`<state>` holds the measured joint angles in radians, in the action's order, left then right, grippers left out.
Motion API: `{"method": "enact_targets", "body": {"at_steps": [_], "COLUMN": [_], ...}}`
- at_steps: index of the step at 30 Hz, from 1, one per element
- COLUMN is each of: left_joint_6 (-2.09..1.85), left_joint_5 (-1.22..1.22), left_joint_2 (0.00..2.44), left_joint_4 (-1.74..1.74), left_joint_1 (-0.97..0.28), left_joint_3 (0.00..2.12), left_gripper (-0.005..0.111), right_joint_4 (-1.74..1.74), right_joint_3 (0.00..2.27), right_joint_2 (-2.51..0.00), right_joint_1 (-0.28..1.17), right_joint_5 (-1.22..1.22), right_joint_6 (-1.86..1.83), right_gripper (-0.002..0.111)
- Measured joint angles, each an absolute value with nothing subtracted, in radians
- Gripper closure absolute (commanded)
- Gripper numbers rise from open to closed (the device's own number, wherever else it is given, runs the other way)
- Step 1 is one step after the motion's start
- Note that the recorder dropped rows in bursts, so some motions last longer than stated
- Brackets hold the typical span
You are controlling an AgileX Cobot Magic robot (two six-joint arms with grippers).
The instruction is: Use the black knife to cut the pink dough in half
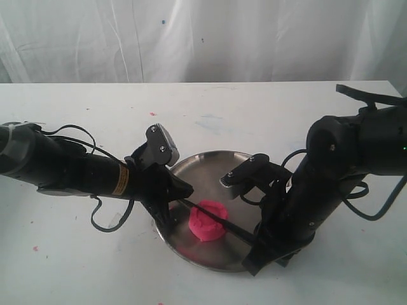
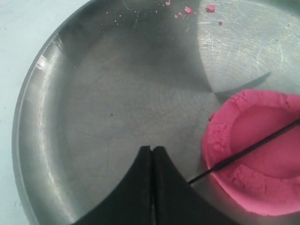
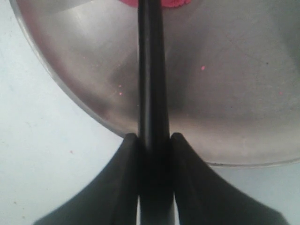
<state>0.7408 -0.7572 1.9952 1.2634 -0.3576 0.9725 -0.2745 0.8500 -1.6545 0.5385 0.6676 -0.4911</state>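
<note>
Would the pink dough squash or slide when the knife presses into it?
The pink dough probably squashes: its dented top and crumbly rim look soft. It may skid too, as the steel plate looks smooth. Crumbs on the plate suggest bits break off.

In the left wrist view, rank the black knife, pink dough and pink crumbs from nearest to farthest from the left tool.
1. black knife: its tip lies just beside the left tool.
2. pink dough: past that tip, the knife lying across it.
3. pink crumbs: across the steel plate, near its far rim.

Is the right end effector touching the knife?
Touching: the right wrist view shows the knife clamped between both fingers of the right end effector.
</note>
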Motion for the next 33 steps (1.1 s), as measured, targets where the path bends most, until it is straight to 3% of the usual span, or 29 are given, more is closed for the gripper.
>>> {"method": "enact_targets", "body": {"at_steps": [33], "left_joint_6": [0.739], "left_joint_5": [-0.752], "left_joint_2": [1.995], "left_joint_4": [1.263], "left_joint_1": [-0.358], "left_joint_3": [0.972], "left_gripper": [0.107], "right_joint_4": [-0.273], "right_joint_3": [0.848], "right_joint_2": [-1.689], "right_joint_1": [0.539], "right_joint_5": [0.640], "right_joint_6": [-0.495], "right_gripper": [0.108]}}
